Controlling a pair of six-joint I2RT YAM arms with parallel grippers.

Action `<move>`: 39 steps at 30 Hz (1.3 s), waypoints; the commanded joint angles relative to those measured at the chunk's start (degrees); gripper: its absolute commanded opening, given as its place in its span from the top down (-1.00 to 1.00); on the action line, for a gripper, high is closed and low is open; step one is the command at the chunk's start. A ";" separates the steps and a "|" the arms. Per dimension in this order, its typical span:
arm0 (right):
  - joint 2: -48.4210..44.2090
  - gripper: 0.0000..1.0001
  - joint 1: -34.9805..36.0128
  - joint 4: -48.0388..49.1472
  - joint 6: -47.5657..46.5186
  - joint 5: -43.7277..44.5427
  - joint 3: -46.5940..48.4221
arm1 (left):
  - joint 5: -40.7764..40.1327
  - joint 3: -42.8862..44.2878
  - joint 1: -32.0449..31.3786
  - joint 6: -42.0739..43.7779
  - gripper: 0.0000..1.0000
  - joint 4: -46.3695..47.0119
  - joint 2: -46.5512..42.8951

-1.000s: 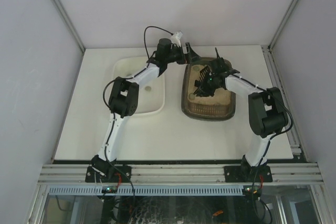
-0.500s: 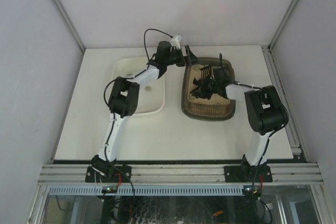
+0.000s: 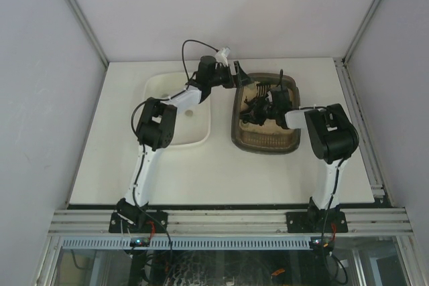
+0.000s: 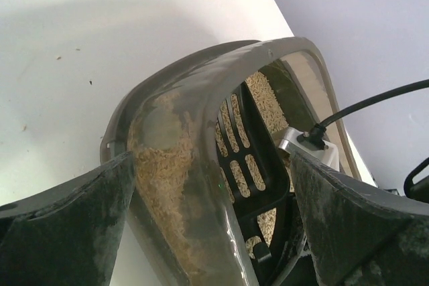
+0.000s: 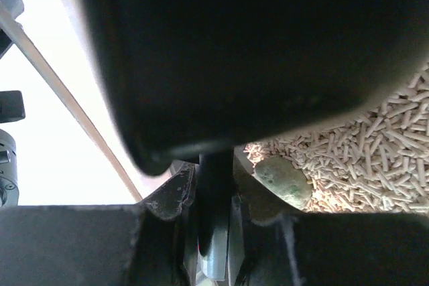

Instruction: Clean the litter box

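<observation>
Working across from my left, the white tub (image 3: pixel 158 93) sits on the table (image 3: pixel 201 172) with the left arm (image 3: pixel 155 125) stretched over it, forearm angled up and to the right toward the far-left corner of the litter box (image 3: pixel 265 144). The left gripper (image 3: pixel 236 74) is fully released. On its wrist camera the two fingers (image 4: pixel 60 226) stand wide apart with the box's curved brown rim (image 4: pixel 174 98) rising between them, so the corner wall is straddled but not pinched. That is the relation I care about: the wall already lies inside the jaws, and I judge that a straight close would take hold of it without any reach. The box sits just right of the tub, apart from it, its long axis running from the near edge toward the far wall and tan pellets covering its floor. Inside it is the black slotted scoop (image 4: pixel 244 159), tipped against the litter near that same corner. The right gripper (image 3: pixel 268 106) is clenched on the scoop's handle (image 5: pixel 213 232), low inside the box. Its wrist view shows the dark scoop body (image 5: pixel 255 58) overhead and a greenish lump (image 5: pixel 283 183) lying on the pellets (image 5: pixel 375 152) just beside the scoop's lower edge. The right arm (image 3: pixel 328 135) is folded tightly, elbow out to the right and forearm pointing left into the box. It is the nearer arm to the lump.
</observation>
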 commanded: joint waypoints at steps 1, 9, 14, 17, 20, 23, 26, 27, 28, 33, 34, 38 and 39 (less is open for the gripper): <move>-0.29 1.00 -1.07 7.11 0.72 -0.97 -1.51 | 3.32 -2.24 -0.52 -1.28 -1.00 1.73 -5.23; -6.76 1.00 -2.36 12.71 -0.59 -4.28 -10.14 | 3.81 -5.19 -0.58 -0.26 -1.00 1.87 -8.54; -8.07 1.00 -2.77 16.88 -0.32 -6.81 -13.75 | 3.73 -6.58 -0.43 0.70 -1.00 1.37 -9.62; -9.56 1.00 -2.77 19.14 -0.06 -8.19 -15.79 | 3.59 -7.56 -0.01 1.16 -1.00 1.26 -10.42; -10.92 1.00 -3.01 21.22 -0.04 -9.73 -17.44 | 3.51 -8.22 0.49 1.43 -1.00 1.04 -11.13; -11.53 1.00 -3.44 25.90 1.56 -12.06 -19.50 | 3.29 -8.68 0.79 1.72 -1.00 0.33 -11.84; -11.32 1.00 -3.60 33.23 4.75 -14.74 -21.79 | 2.81 -8.64 0.98 2.14 -1.00 -0.56 -12.31; -11.22 1.00 -3.61 36.03 5.91 -15.62 -22.37 | 2.64 -8.44 1.01 2.33 -1.00 -1.07 -12.53; -11.14 1.00 -3.62 38.60 6.98 -16.58 -22.99 | 2.47 -8.19 0.99 2.59 -1.00 -1.67 -12.65; -11.52 1.00 -3.65 47.20 10.57 -19.42 -26.07 | 1.48 -8.15 1.14 3.62 -1.00 -4.29 -14.15; -11.67 1.00 -3.65 49.13 11.18 -19.64 -27.45 | 1.21 -8.83 1.16 3.88 -1.00 -4.36 -14.88; -11.33 1.00 -3.71 59.52 15.21 -22.44 -30.65 | 0.68 -14.13 1.34 4.74 -1.00 -3.50 -19.16; -11.09 1.00 -4.13 61.60 16.36 -22.84 -31.56 | 0.51 -15.78 1.42 5.16 -1.00 -2.91 -20.26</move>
